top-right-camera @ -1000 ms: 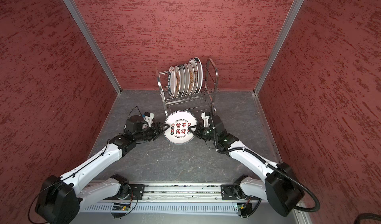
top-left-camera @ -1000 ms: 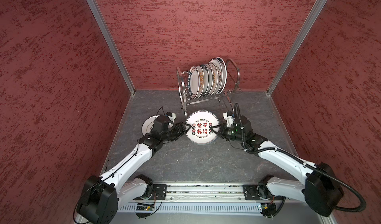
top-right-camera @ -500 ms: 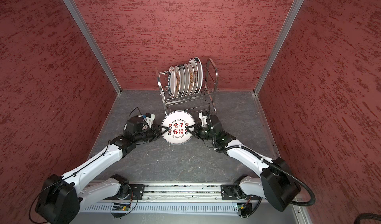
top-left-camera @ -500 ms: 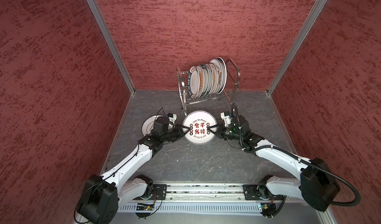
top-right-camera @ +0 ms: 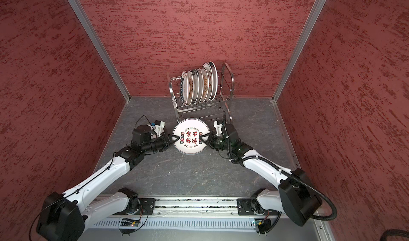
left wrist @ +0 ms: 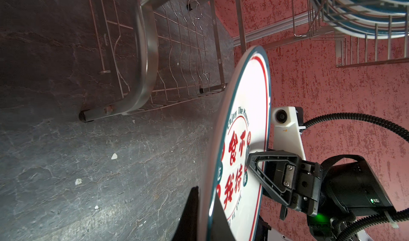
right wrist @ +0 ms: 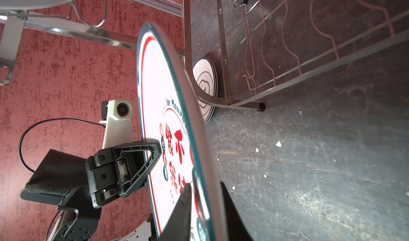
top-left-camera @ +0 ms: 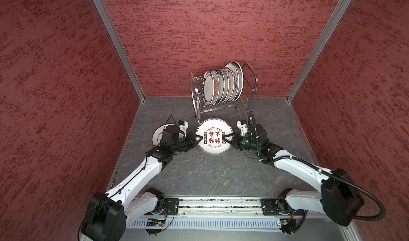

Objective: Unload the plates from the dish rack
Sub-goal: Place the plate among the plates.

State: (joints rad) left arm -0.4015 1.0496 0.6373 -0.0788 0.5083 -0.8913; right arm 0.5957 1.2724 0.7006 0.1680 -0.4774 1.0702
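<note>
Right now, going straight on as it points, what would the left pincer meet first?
First the lettered plate the left pincer clamps; beyond it, the right pincer at the opposite rim, seemingly head-on.

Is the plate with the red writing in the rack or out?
Out. The plate hangs flat above the table in front of the dish rack, its rim pinched by the left gripper.

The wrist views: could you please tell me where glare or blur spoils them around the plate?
Left wrist view: the plate has a washed-out white face, and the left gripper is a dark, soft silhouette at the lens. Right wrist view: that face glares white, the right gripper is blurred, and the dish rack tubes carry bright highlights.
</note>
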